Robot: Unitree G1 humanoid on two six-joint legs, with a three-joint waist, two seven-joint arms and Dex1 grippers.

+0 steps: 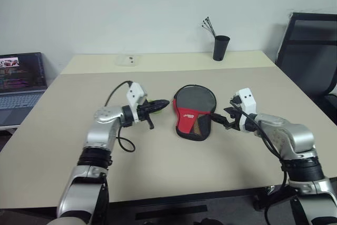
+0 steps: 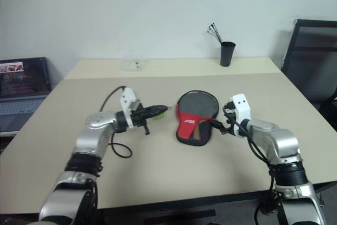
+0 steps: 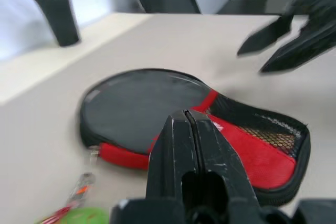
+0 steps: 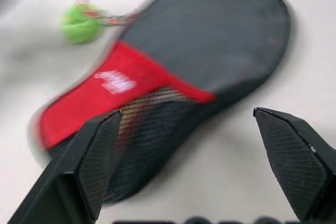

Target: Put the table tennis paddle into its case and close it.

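The case [image 1: 193, 111] lies flat at the middle of the table, black and round at the far end, with a red panel, white logo and mesh pocket [image 4: 152, 108] toward me. The table tennis paddle is hidden; I cannot tell whether it is inside. A small green object [image 4: 79, 22] lies by the case's left edge, joined to it by a short cord. My left gripper [image 1: 161, 104] is shut with nothing between its fingers [image 3: 185, 129], and its tips sit over the green object, just left of the case. To the right of the case, my right gripper [image 1: 221, 118] hangs open, pointing at the mesh end.
A black pen cup [image 1: 221, 47] stands at the table's far edge, and a small clear item [image 1: 128, 59] lies at the far left. An open laptop [image 1: 21, 85] sits off the table to the left. A black chair [image 1: 310, 51] stands at the right.
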